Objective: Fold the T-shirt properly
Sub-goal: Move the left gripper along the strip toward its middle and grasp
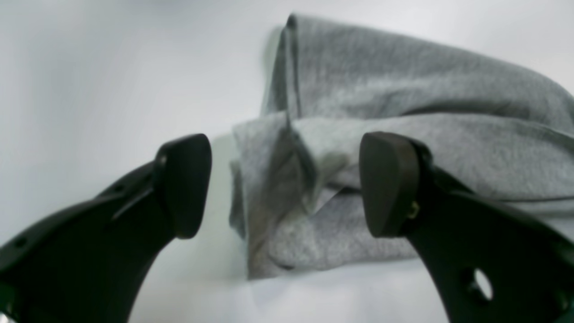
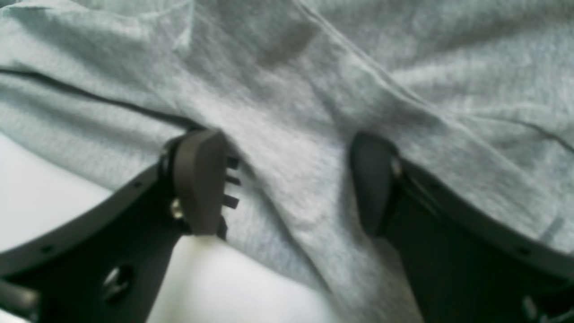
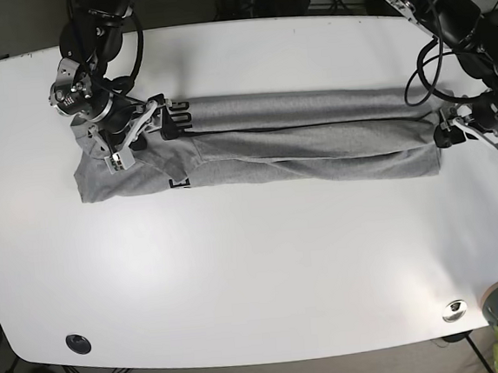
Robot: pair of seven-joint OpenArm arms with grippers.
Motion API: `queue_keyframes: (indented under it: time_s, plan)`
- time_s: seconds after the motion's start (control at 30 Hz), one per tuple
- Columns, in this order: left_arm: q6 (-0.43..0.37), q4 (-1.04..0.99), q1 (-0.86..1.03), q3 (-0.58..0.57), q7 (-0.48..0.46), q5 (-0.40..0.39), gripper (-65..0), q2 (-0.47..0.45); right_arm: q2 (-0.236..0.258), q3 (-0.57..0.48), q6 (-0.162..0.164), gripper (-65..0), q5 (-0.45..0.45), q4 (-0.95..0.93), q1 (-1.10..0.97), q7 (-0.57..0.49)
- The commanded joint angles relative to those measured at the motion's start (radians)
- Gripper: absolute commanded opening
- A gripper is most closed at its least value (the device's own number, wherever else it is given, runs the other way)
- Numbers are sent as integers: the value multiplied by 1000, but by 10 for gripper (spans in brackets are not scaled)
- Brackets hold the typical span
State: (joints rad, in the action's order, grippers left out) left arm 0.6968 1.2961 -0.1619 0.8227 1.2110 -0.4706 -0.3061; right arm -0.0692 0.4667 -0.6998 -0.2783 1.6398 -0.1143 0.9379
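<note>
The left gripper (image 1: 284,184) is standing with its jaws wide apart at the right end of the T-shirt (image 3: 254,142), framing the bunched, layered end of grey cloth without pinching it; in the base view it is sitting at the frame's right edge, just beside the garment's end. The right gripper (image 2: 287,179) is likewise spread wide, its pads (image 2: 199,179) pressing down on or hovering just over a ridge of fabric near the left end, in the upper left of the base view.

The shirt is lying as a long, narrow band across the upper middle of the white table (image 3: 257,273), its sides already turned in lengthwise. Judging from this, the arms are lining up at opposite ends so that each can take hold of an end for a crosswise fold.
</note>
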Motion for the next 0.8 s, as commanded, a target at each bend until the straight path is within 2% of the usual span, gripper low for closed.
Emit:
queue_keyframes:
  time_s: [0.0,0.27,0.47,0.63,0.67,0.77]
  plan:
    - [1,-52,-8,1,-27,-47,-163,-38,6,2,2,-228,3,12,8,-1]
    - [1,-154,32,-9,-78,-70,-164,-52,6,2,2,-228,0,12,8,-1]
    - [1,-163,38,-107,-76,-119,-165,-48,6,2,2,-228,-2,10,8,-1]
    - [1,-161,46,-124,-78,-145,-172,-31,6,2,2,-228,-2,10,8,-1]
    - [1,-161,45,-124,-79,-144,-187,-31,6,2,2,-228,-2,10,8,-1]
    - [1,-163,45,-131,-81,-144,-313,-31,6,2,2,-228,1,10,5,-1]
